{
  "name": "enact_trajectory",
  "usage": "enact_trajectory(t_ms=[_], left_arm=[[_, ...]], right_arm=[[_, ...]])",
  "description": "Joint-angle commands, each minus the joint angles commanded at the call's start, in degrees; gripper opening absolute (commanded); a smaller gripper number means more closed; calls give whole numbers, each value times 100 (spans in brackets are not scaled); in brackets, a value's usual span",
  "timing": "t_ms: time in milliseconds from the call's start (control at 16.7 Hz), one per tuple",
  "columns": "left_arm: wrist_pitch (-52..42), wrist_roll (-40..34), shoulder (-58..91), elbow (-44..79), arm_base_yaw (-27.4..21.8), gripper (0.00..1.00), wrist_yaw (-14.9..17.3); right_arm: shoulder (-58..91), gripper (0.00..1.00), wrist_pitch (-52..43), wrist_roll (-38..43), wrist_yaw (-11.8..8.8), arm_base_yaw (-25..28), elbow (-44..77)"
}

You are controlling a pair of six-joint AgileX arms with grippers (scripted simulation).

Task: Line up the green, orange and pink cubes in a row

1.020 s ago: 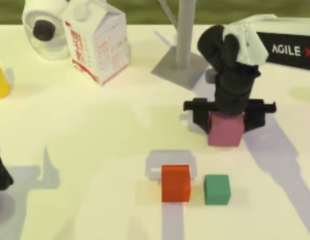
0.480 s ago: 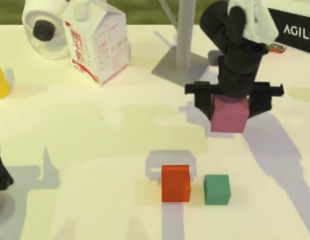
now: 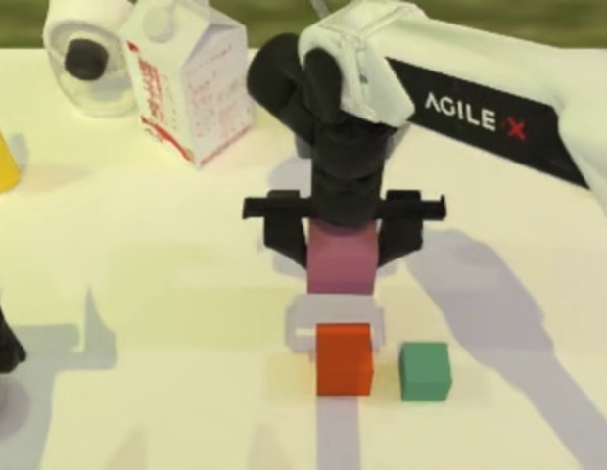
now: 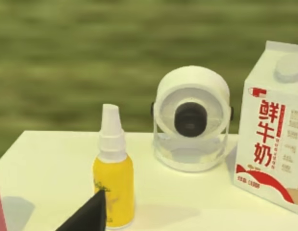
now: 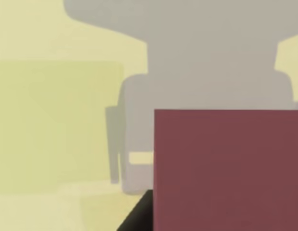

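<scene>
The right arm's tool (image 3: 343,240) pinches the pink cube (image 3: 341,262) in the middle of the top view, just above the orange cube (image 3: 344,358), and the small green cube (image 3: 425,371) sits beside it, lower right.

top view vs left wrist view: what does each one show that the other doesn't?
Top view only: the right tool shut on the pink cube, above the orange cube and green cube. Left wrist view only: the whole yellow spray bottle with its white nozzle. Both: the milk carton and the white round fan beside it.
</scene>
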Motion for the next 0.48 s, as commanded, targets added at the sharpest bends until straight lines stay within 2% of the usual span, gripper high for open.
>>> enact_trajectory(t_ms=[240, 360, 480], left_arm=[[0, 0, 0, 0, 0, 100, 0], [0, 0, 0, 0, 0, 100, 0], [0, 0, 0, 0, 0, 100, 0]], right_arm=[[342, 0, -435, 955, 6, 1136, 776], [421, 0, -551, 1248, 12, 1448, 1014], [438, 0, -580, 1324, 14, 1522, 1076]])
